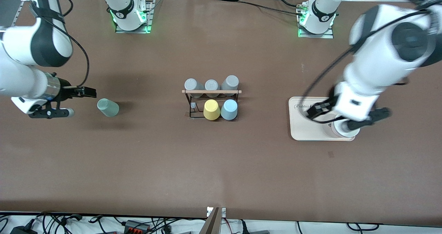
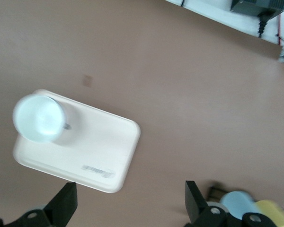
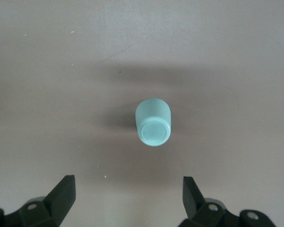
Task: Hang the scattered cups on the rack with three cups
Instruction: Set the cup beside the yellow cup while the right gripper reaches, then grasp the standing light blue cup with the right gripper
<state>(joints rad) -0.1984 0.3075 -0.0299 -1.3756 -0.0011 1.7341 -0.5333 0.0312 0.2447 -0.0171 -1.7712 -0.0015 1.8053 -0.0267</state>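
1. The rack (image 1: 211, 101) stands mid-desk (image 1: 221, 172), its wooden rod (image 1: 211, 91) across the top.
2. Three grey cups (image 1: 211, 85) sit in a row on the rack's side farther from the front camera.
3. On its nearer side a yellow cup (image 1: 211, 109) and the blue cup (image 1: 229, 109) hang side by side, touching; one peg (image 1: 193, 105) at the right arm's end of that row is bare.
4. The mint cup (image 1: 108, 107) stands upside down on the desk toward the right arm's end, well apart from the rack.
5. The right gripper (image 1: 74, 101) hovers high above the desk, short of the mint cup, fingers (image 3: 61, 198) spread wide and holding nothing; in the right wrist view the cup (image 3: 153, 122) lies ahead of the fingers, between their lines but untouched.
6. The left gripper (image 1: 348, 115) is over the beige tray (image 1: 304, 123) at the left arm's end, fingers (image 2: 66, 203) wide apart and empty.
7. A white cup (image 2: 40, 118) stands on that tray (image 2: 104, 151), near one corner.
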